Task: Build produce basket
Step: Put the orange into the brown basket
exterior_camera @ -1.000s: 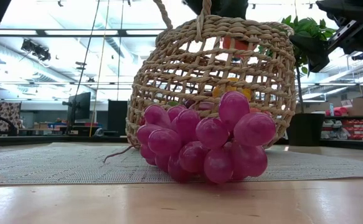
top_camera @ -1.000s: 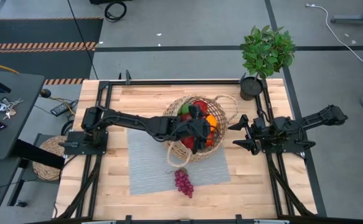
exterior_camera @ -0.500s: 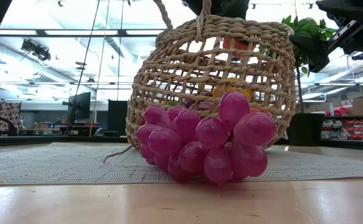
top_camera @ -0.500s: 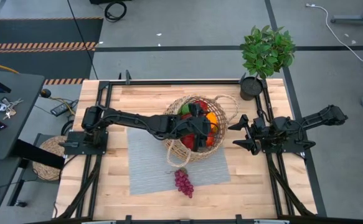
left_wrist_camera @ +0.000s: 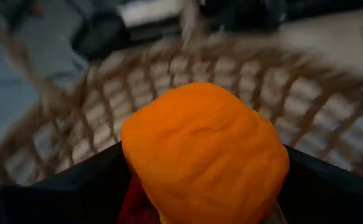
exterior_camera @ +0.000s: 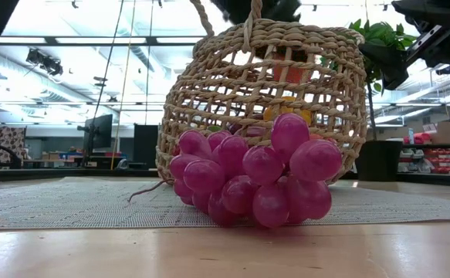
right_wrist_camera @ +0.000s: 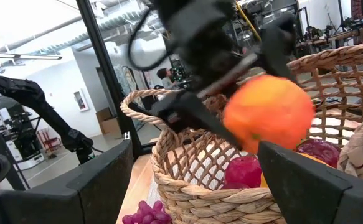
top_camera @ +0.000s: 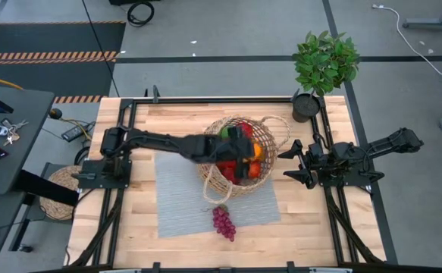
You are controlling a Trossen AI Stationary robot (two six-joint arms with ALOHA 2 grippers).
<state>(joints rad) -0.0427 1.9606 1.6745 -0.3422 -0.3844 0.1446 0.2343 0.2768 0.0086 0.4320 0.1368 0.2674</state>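
The tan wicker basket (top_camera: 210, 179) stands by its base on a grey mat (top_camera: 179, 197) at mid-table, with several red, green and yellow produce pieces inside it. My left gripper (top_camera: 243, 158) is over the basket's opening, shut on an orange (left_wrist_camera: 203, 149), which the right wrist view also shows (right_wrist_camera: 268, 112). A bunch of purple grapes (top_camera: 224, 221) lies on the mat's near edge, in front of the basket (exterior_camera: 209, 93). My right gripper (top_camera: 293, 163) is open and empty, to the right of the basket. My left gripper pinches the orange between its two fingers (left_wrist_camera: 75, 186), one on each of two opposite sides (left_wrist_camera: 137, 168). The fingers come slanting down from the table's left. The orange is lifted clear, just above the basket's rim (right_wrist_camera: 187, 193) and the produce inside.
A potted green plant (top_camera: 325, 64) stands at the far right corner. Red produce (right_wrist_camera: 243, 171) lies in the basket under the orange. The basket's loop handle (top_camera: 279, 125) stands out toward the far right. Bare wood lies left of and near the mat.
My left gripper, still shut on the orange, has hardly moved over the basket's opening. The basket, the grapes and my right arm have kept still.
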